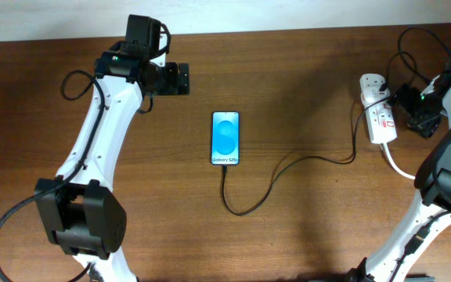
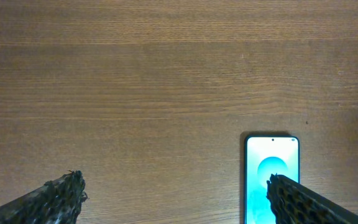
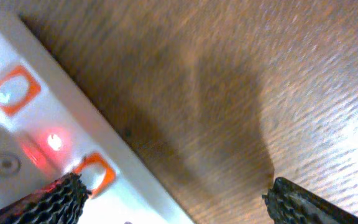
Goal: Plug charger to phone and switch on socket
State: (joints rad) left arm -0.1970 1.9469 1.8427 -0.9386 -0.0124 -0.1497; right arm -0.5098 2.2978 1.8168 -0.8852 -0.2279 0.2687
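Observation:
The phone (image 1: 225, 138) lies flat mid-table with its blue screen lit; its top end also shows in the left wrist view (image 2: 272, 163). The thin black charger cable (image 1: 276, 176) meets the phone's near end, loops and runs right to the white socket (image 1: 378, 117). My left gripper (image 1: 180, 78) is open and empty, left of and beyond the phone; in its own view (image 2: 176, 190) one finger overlaps the screen. My right gripper (image 1: 404, 102) is open at the socket. In the right wrist view (image 3: 176, 196) its left finger is over the socket (image 3: 17, 143), beside an orange-red switch (image 3: 95, 171). A red light (image 3: 53, 142) glows.
The socket's thick white cord (image 1: 398, 166) curves off toward the right arm's base. Black cables (image 1: 413, 43) hang at the far right. The left arm's base (image 1: 81, 215) stands at the front left. The table's far edge meets a pale wall.

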